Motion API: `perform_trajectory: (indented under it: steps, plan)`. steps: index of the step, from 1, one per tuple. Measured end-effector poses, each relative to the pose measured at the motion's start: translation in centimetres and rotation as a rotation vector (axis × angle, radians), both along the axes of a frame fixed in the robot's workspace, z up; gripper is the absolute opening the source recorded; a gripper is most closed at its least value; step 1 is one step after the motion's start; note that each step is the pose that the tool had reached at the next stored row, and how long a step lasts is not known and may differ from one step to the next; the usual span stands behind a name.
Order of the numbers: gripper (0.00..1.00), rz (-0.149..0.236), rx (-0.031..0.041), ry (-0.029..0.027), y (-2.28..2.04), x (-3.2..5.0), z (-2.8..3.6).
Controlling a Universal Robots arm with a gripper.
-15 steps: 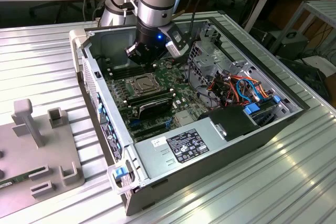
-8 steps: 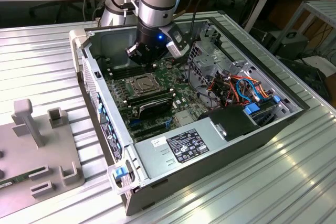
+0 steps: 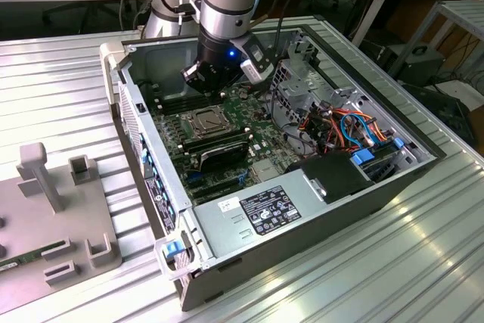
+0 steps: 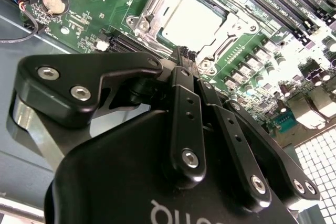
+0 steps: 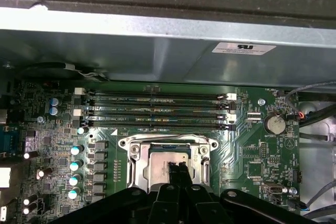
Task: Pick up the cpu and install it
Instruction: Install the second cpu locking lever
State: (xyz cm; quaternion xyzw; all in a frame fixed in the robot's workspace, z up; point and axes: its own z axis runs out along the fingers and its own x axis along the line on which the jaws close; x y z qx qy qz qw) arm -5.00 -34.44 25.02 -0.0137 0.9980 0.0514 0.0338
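Observation:
The cpu (image 4: 191,22) lies flat inside the metal-framed socket (image 4: 148,10) on the green motherboard (image 4: 100,3), its silver-grey top showing. In the first wrist view the cpu (image 5: 164,156) sits just past my fingertips. My gripper (image 4: 182,59) hovers a little above the socket's edge, shut with nothing between its fingers. In the exterior view the gripper (image 3: 206,87) hangs inside the open computer case, over the socket (image 3: 203,120).
Black memory slots (image 5: 157,111) run beside the socket, near the case wall (image 5: 168,51). A power supply (image 3: 280,209) and a bundle of coloured cables (image 3: 340,122) fill the case's other end. A grey fixture (image 3: 45,179) stands on the ribbed table at the exterior view's left.

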Motion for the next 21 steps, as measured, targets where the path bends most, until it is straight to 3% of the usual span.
perform_trajectory:
  steps: [7,10,21]
  plan:
    - [0.11,0.000,0.0001,0.0000,-0.02,0.66,0.00]
    - [0.11,0.000,0.0000,0.0000,-0.38,0.67,0.00]
    - [0.11,0.000,0.0001,-0.0001,-3.03,0.67,0.00]
